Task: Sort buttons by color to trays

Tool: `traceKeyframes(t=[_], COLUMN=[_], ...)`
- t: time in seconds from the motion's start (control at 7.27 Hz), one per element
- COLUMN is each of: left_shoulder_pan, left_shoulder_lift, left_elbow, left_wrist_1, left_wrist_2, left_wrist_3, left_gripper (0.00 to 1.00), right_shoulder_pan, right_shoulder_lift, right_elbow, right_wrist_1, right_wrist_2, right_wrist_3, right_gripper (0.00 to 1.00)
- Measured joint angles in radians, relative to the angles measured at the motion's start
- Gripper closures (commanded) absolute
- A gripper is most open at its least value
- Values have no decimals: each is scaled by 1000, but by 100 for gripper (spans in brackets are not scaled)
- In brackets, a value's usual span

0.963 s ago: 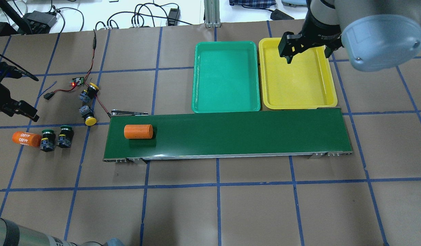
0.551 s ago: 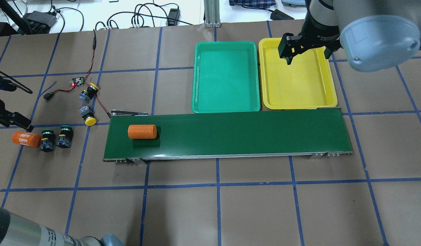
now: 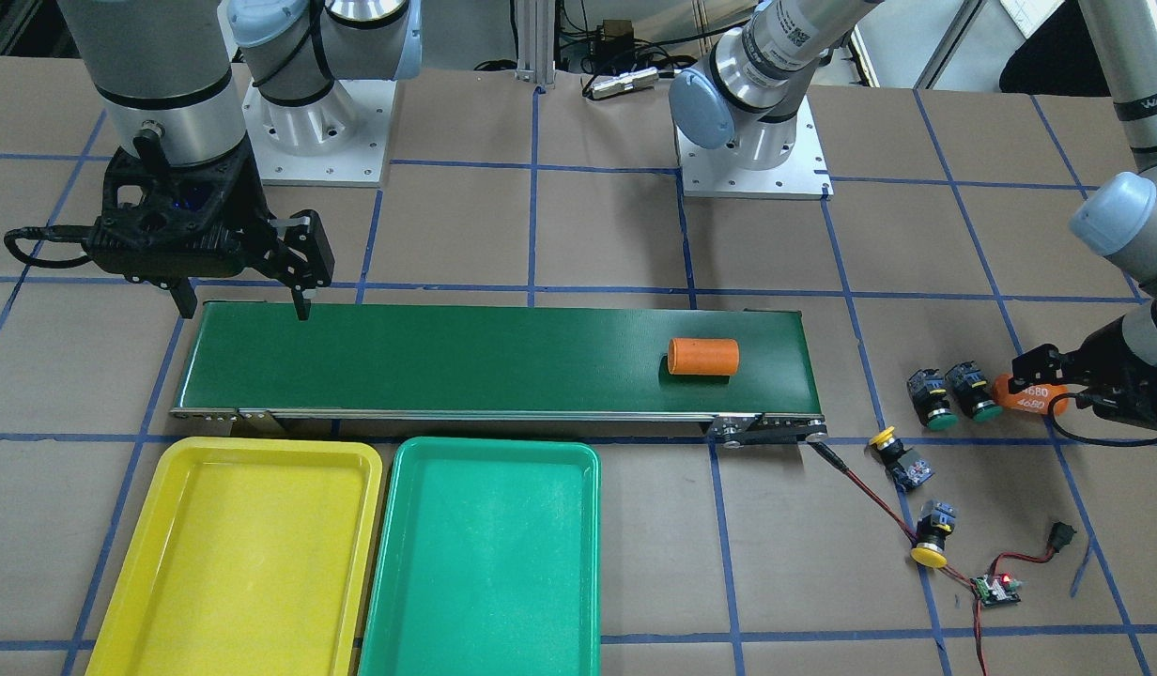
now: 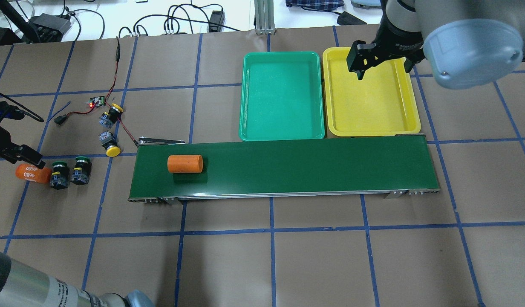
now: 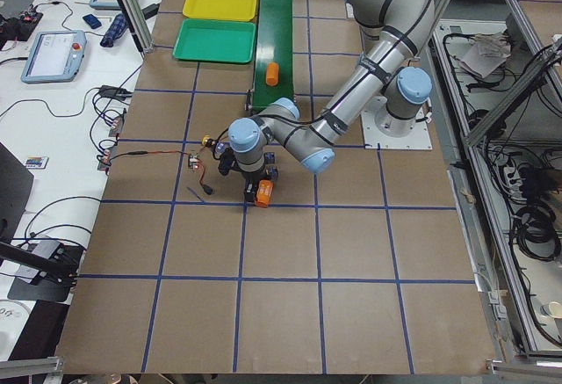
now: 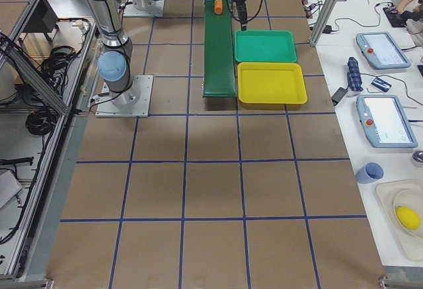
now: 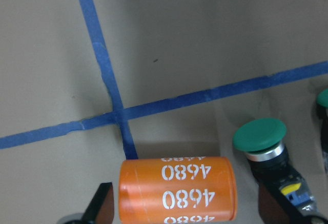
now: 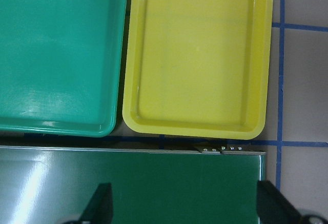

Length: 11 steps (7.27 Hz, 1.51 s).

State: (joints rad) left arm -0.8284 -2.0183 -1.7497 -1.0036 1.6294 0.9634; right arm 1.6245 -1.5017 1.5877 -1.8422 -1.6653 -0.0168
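Left fingers (image 7: 102, 207) gape wide astride orange cylinder (image 7: 177, 188) (marked 4680).

The table (image 4: 322, 264) is brown, gridded with blue tape. The yellow tray (image 4: 369, 102) and green tray (image 4: 281, 98) are plain. The conveyor belt (image 4: 309, 166) is dark green. The plain cylinder (image 4: 185, 163) is orange. The marked cylinder (image 7: 177, 188) is orange too, with white "4680" print. The green-capped buttons (image 4: 59, 172) and yellow-capped buttons (image 4: 113, 150) have black bodies.

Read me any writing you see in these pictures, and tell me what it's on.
"4680", white, repeated, on the orange cylinder beside a green button.
Print on the right arm's wrist: too small to read.
Lettering on the left arm's tube: cut off, unreadable.
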Motion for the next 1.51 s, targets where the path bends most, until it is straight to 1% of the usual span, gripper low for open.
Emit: traceKeyframes(t=[1.51], left_shoulder_pan=[5], left_shoulder_lift=[-34], left_elbow=[3], left_wrist_1=[1], left_wrist_2=[33], left_wrist_3=[-9], left_gripper=[0], right_shoulder_pan=[0], right_shoulder_lift=[2], right_elbow=[0], right_wrist_1=[-5], right_wrist_2=[-2], right_wrist_3=[-1], right_gripper=[0])
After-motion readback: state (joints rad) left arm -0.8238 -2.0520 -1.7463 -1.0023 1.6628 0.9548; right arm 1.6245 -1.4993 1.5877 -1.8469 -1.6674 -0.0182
